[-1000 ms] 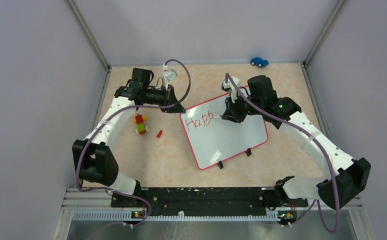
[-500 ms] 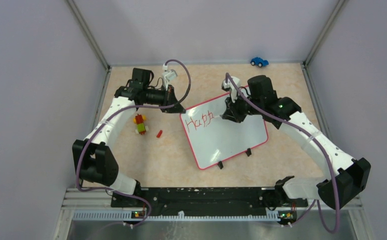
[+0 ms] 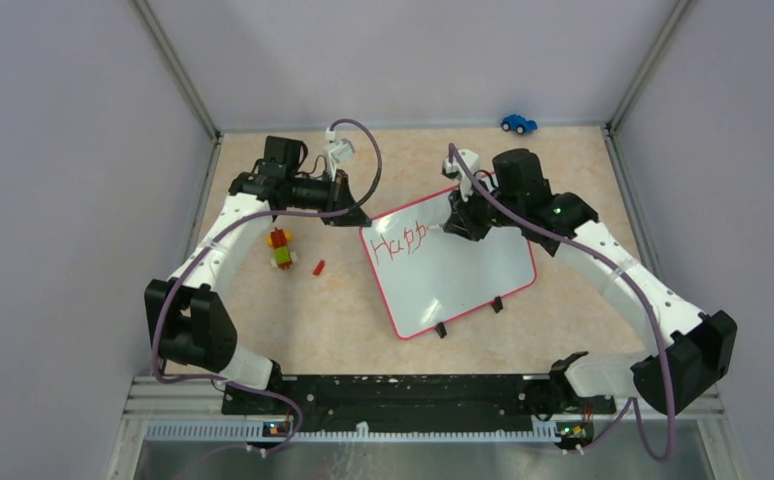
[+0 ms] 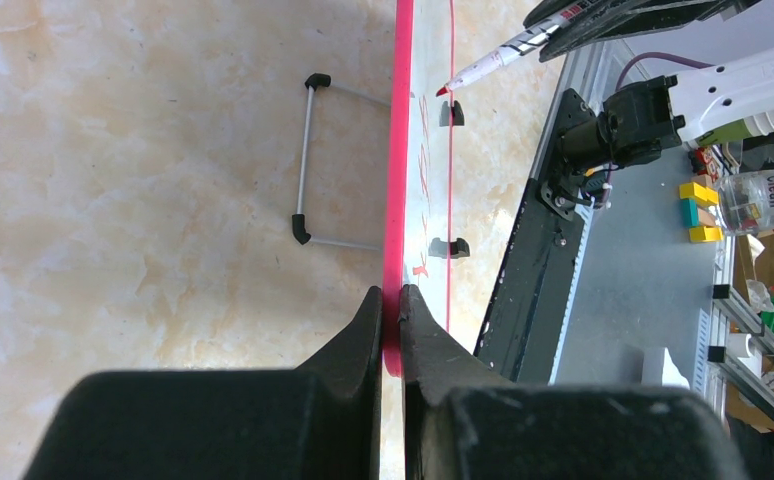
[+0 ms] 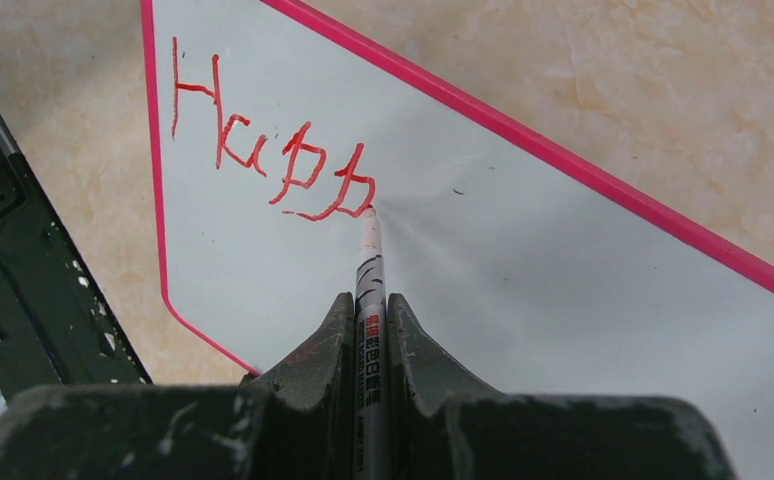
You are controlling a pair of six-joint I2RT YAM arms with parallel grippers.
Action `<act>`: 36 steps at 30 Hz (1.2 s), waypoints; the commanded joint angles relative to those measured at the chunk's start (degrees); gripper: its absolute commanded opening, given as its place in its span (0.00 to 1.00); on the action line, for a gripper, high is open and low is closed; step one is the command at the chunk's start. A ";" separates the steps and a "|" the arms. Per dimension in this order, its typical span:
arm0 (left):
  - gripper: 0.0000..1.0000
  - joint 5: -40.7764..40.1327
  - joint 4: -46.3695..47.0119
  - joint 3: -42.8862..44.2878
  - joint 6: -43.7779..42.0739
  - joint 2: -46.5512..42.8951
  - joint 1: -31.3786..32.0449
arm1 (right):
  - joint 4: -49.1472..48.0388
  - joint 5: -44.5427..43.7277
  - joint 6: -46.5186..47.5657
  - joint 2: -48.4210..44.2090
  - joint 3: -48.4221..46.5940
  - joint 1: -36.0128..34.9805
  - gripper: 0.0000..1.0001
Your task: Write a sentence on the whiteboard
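Note:
The whiteboard [image 3: 453, 270], white with a pink frame, lies tilted in the middle of the table. Its top left carries the red start of the sentence [image 3: 401, 244], reading "Happ" [image 5: 263, 160] in the right wrist view. My right gripper [image 5: 370, 300] is shut on a white marker [image 5: 368, 260] whose red tip hovers just above the board by the last letter. Over the board's back edge, the right gripper [image 3: 455, 222] points left. My left gripper [image 4: 391, 292] is shut on the board's pink frame [image 4: 400, 150] at its top left corner [image 3: 361, 218].
A blue toy car [image 3: 518, 123] sits at the back wall. Left of the board lie a stack of toy bricks [image 3: 280, 247] and a small red piece [image 3: 318, 267]. Two black feet [image 3: 441, 329] stick out at the board's near edge. Enclosure walls stand on three sides.
My right wrist has shifted slightly toward the back left, with the marker tip still at the end of the lettering. The left arm and the board have not moved.

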State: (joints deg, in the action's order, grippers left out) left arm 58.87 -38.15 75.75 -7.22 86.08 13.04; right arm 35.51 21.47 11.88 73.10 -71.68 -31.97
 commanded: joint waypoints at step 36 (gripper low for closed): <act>0.00 -1.24 -2.21 -0.86 -1.45 0.09 2.12 | 0.28 0.08 2.51 -0.35 0.73 1.40 0.00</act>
State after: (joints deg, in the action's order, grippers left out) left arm 58.02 -38.11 75.75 -7.44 86.08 13.08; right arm 35.97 21.08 13.08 73.97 -71.66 -30.00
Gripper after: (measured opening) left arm 0.093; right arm 0.094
